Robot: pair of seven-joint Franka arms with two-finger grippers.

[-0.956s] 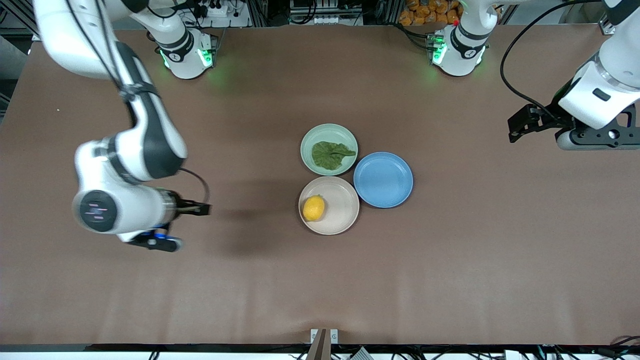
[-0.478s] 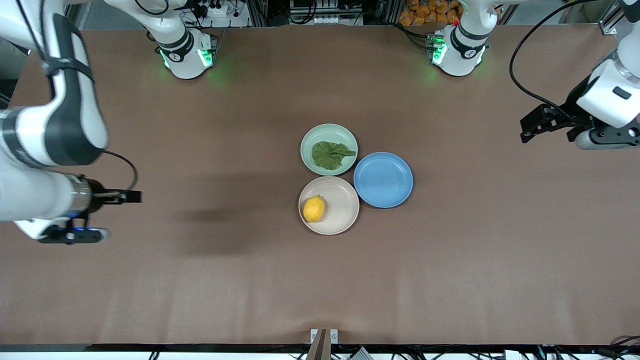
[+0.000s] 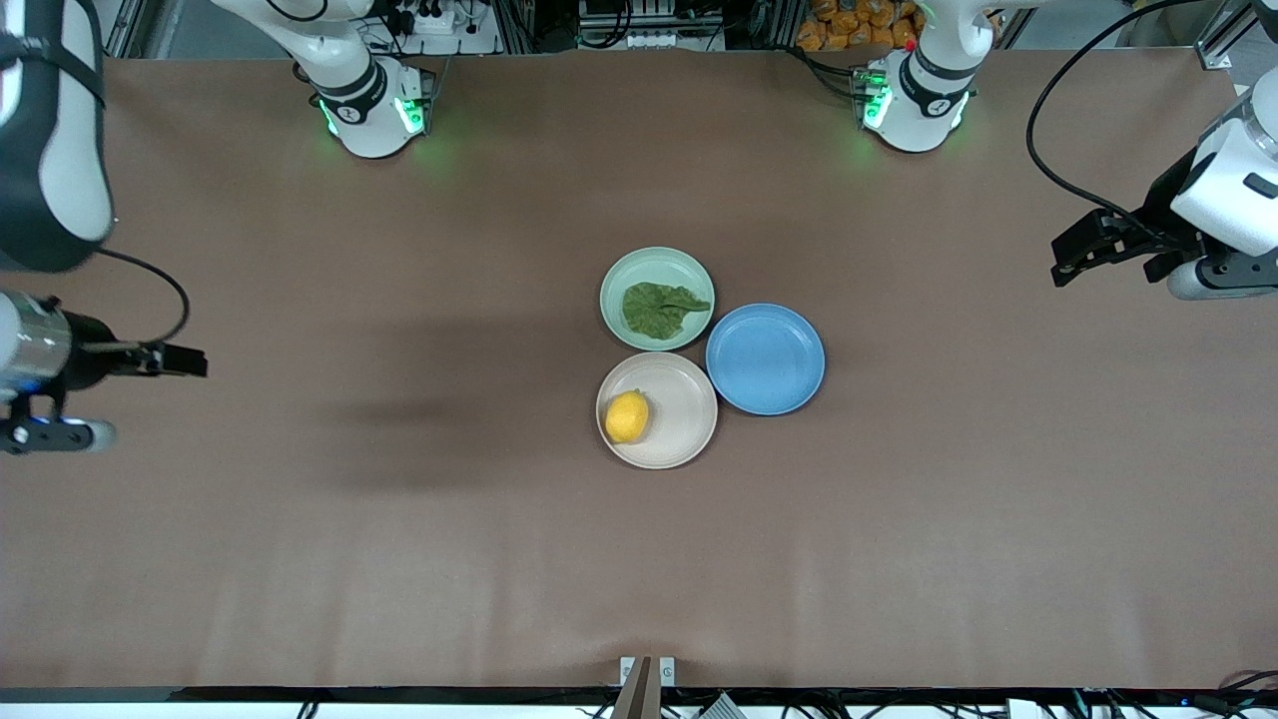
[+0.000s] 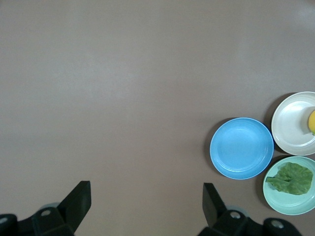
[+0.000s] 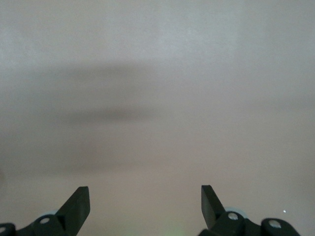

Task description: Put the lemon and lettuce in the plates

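The lemon (image 3: 626, 416) lies in the beige-cream plate (image 3: 684, 439) at mid table. The lettuce (image 3: 661, 308) lies in the mint green plate (image 3: 621, 272), just farther from the front camera. In the left wrist view the lemon (image 4: 312, 123) shows at the frame's edge in the cream plate (image 4: 290, 123), and the lettuce (image 4: 291, 178) lies in the mint plate (image 4: 285, 206). My left gripper (image 3: 1083, 247) is open and empty, up over the left arm's end of the table; its own view shows it too (image 4: 146, 196). My right gripper (image 3: 175, 359) is open and empty over the right arm's end, seen also in its own view (image 5: 145, 196).
A blue plate (image 3: 766, 359) holding nothing sits beside the two other plates, touching both, toward the left arm's end; it also shows in the left wrist view (image 4: 241, 148). The brown table (image 3: 399, 559) is bare around the plates.
My right arm has swung away from the plates toward its end of the table. My left gripper has drifted a little farther toward its end. Lemon and lettuce have not moved.
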